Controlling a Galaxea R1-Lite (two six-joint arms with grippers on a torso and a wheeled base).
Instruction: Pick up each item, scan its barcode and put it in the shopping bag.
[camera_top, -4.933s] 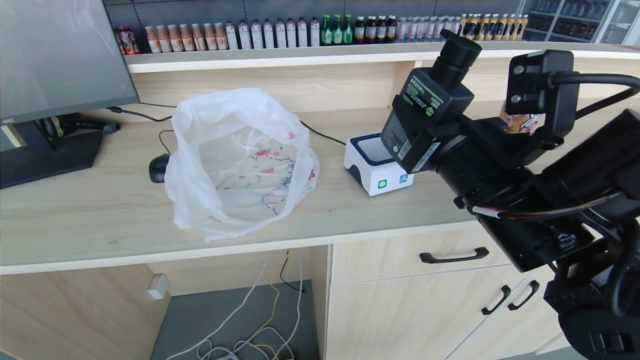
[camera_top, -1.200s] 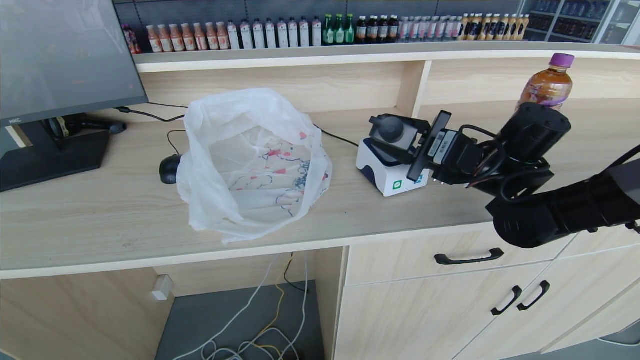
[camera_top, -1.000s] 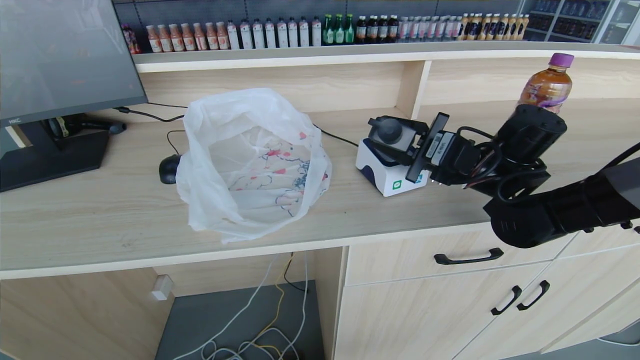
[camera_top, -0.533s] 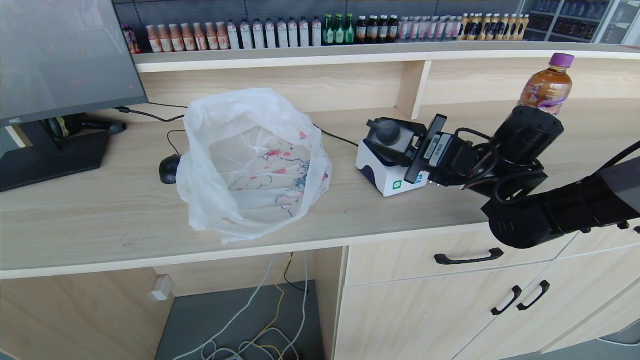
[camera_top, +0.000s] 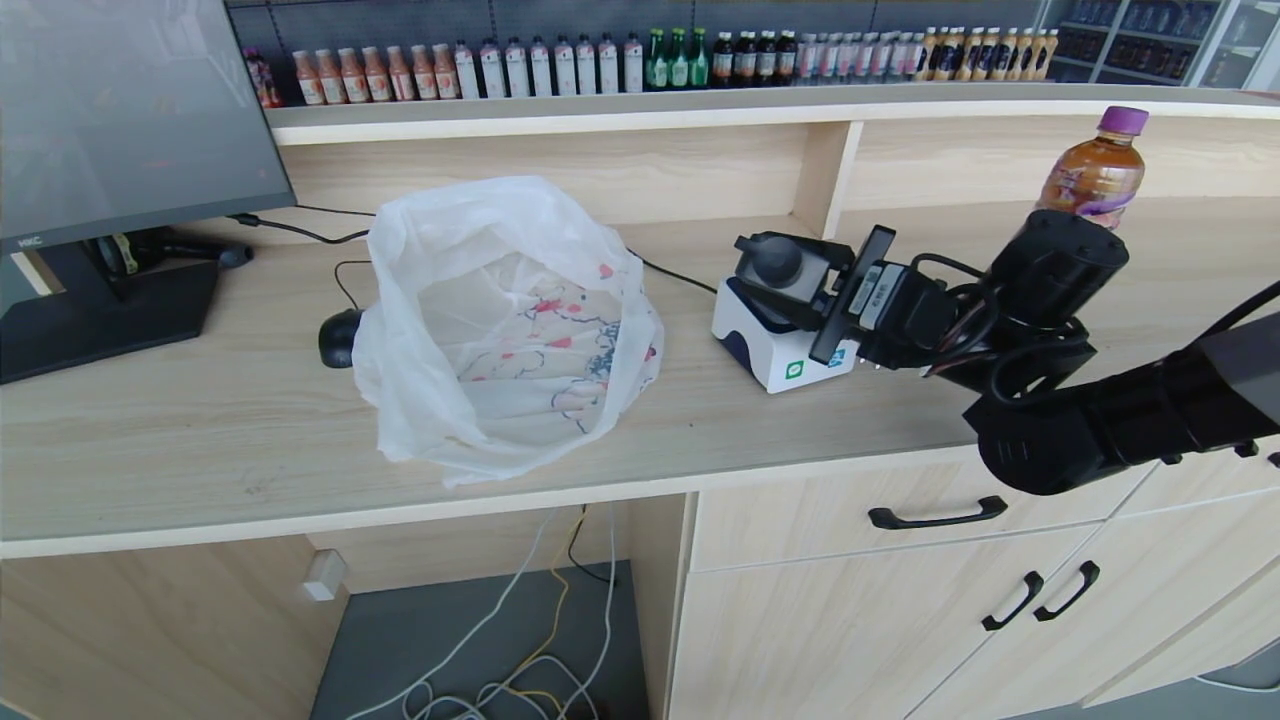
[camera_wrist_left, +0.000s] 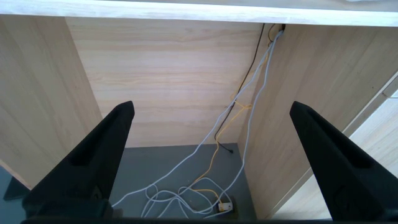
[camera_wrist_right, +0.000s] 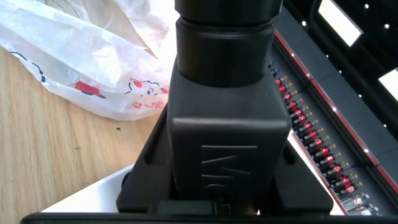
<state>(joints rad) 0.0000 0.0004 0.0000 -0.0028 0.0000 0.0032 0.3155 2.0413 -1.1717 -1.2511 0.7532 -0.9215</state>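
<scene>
Black squarish bottle with a round cap (camera_top: 790, 268) – one item – lies sideways in the right gripper (camera_top: 890, 305), which is clamped around its body. It hangs just above the white box scanner with a dark blue top (camera_top: 775, 350). Small white stickers run along the gripper's body, and raised lettering shows on the bottle in the right wrist view; neither can be read. The scanner's front carries two small square icons, one green and one blue.

One translucent white plastic shopping bag (camera_top: 500, 320) stands open-mouthed on the pale wooden counter (camera_top: 200, 420), to the left of the scanner. Red and blue print shows through its skin, and whether anything is inside cannot be told.

One amber drink bottle with a purple cap (camera_top: 1095, 175) stands upright on the counter behind the right arm. A long row of small drinks bottles (camera_top: 640, 62) lines the back shelf, too many and too small to count surely. One black computer mouse (camera_top: 338, 338) sits just beside the bag.

Below the counter, the left gripper (camera_wrist_left: 208, 155) has its fingers spread wide with nothing between them – loose cables (camera_wrist_left: 186, 196) lie beneath.
</scene>
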